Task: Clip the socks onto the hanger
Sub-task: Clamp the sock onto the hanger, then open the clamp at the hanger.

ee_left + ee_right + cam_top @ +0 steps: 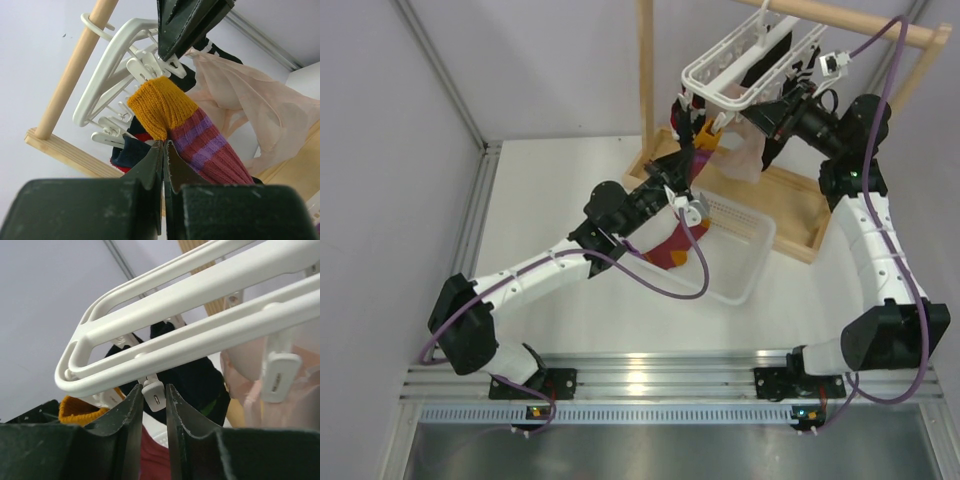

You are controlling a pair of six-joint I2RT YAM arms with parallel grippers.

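The white hanger (740,60) hangs from the wooden rail. A maroon-purple sock (200,140) with an orange end reaches up to one of its pegs, and my left gripper (164,144) is shut on the sock just below that orange end. In the top view the sock (670,248) dangles beneath the left gripper (685,165). My right gripper (154,390) is closing its jaws around a small white peg (155,396) under the hanger frame (200,295). Its fingers (190,25) sit to the right of and a little higher than the sock's orange end. A navy sock (132,152) hangs clipped behind.
A pale pink sheer garment (250,115) hangs from the hanger to the right of the sock. The white slotted basket (745,250) stands on the table below, beside the wooden rack's base (790,200). The rack's post (645,70) rises left of the hanger.
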